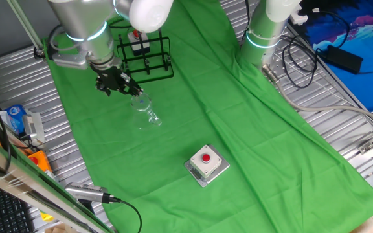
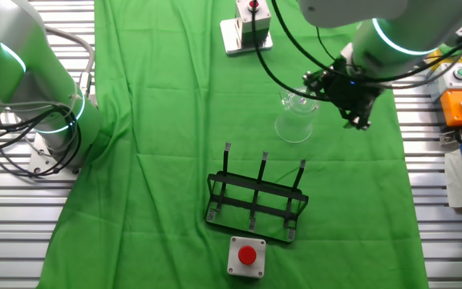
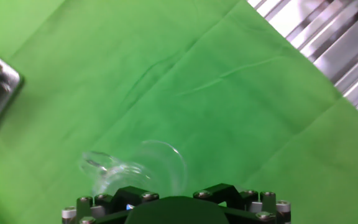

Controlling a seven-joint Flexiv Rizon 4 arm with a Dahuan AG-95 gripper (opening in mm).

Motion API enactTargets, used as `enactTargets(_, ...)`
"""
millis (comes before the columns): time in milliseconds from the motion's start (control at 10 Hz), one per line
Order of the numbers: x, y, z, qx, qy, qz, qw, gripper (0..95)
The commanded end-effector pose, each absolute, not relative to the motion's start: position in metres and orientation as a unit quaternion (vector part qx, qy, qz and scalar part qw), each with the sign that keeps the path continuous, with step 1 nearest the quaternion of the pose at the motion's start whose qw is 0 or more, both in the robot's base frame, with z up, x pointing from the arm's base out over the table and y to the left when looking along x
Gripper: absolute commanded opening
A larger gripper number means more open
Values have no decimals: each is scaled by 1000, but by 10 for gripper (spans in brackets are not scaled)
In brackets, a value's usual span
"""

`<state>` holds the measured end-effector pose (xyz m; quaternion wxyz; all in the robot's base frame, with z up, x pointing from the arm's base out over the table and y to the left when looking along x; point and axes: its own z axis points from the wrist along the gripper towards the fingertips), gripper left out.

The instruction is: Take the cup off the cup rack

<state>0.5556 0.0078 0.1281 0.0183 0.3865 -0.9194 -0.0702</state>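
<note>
While the black two-finger gripper hangs over the green cloth, its fingers are apart.

In one fixed view, reading left to right: the gripper sits toward the far left corner of the bench, and the small clear transparent cup with a side handle stands on the cloth just beside and below it, upright. Contact between the two cannot be confirmed. The black wire-frame cup rack with thin upright posts stands behind, apart from the cup and carrying nothing. A grey box with a red button rests nearer the front edge, well apart.

In the hand view, the cup appears directly ahead of the gripper body.
</note>
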Motion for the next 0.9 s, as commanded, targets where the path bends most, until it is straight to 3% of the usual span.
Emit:
enactTargets(100,545,17,121,354,-932,-82,13,950)
enactTargets(900,520,28,111,243,-967,-83,5,950)
